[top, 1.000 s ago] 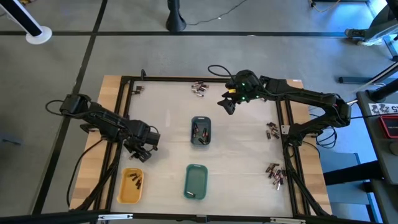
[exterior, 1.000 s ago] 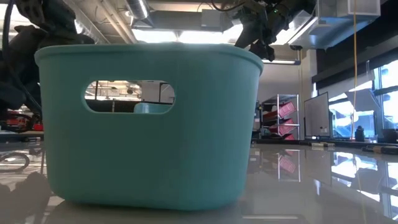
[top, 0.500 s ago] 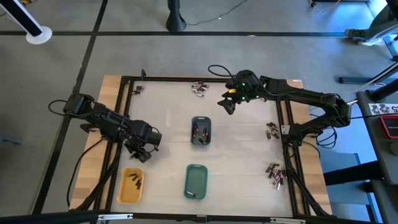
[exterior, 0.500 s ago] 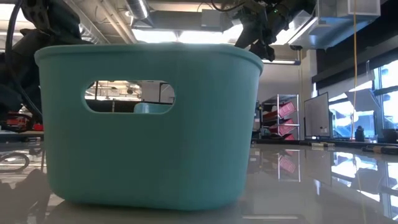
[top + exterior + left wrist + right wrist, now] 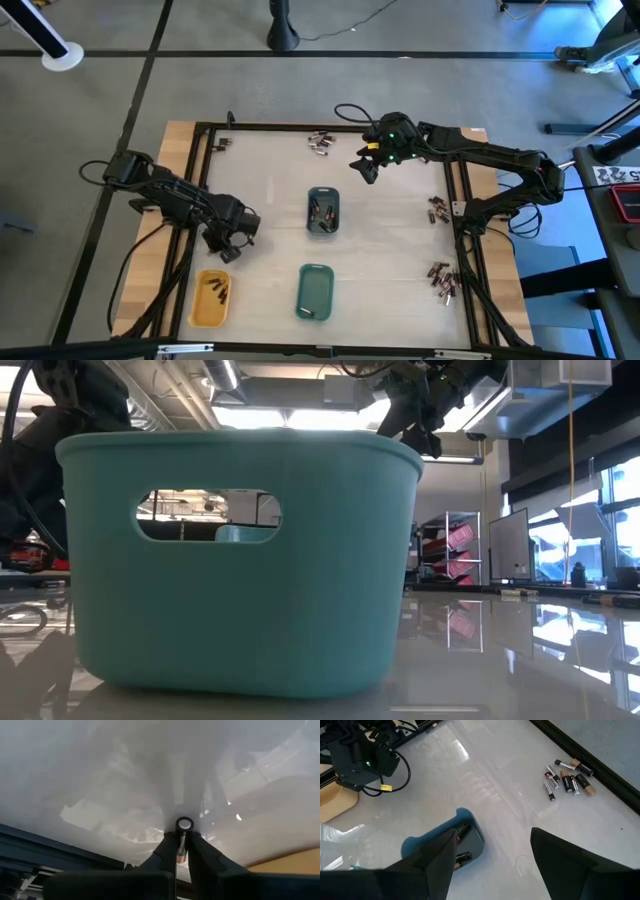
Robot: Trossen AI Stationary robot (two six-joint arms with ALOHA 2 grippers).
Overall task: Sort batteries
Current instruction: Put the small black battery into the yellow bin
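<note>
My left gripper [image 5: 228,248] stands low over the table's left part, just far of the yellow tray [image 5: 212,297], and is shut on one battery [image 5: 184,824] with a silvery end. My right gripper [image 5: 365,170] hangs open, high over the far middle, with nothing between its fingers [image 5: 440,851]. Batteries lie in loose heaps at the far edge [image 5: 320,143], at the right edge [image 5: 437,208] and at the near right [image 5: 442,280]. A few more lie inside the grey-blue tray [image 5: 322,210] and the yellow tray. My left gripper pinches the battery between its two fingers [image 5: 167,851]. They come from above, slanting steeply down. The battery lies across the fingers at their tips, and its silvery end [image 5: 184,824] faces up toward the wrist camera. Whether the battery touches the table, I cannot tell.
A green tray [image 5: 315,291] stands at the near middle and fills the low view [image 5: 240,560]. A dark frame rail [image 5: 200,200] borders the table on the left, close to my left arm. Bare tabletop lies between the trays and the battery heaps.
My left gripper has shut and taken hold of a battery without leaving its place beside the yellow tray, and its wrist has rolled a little.
</note>
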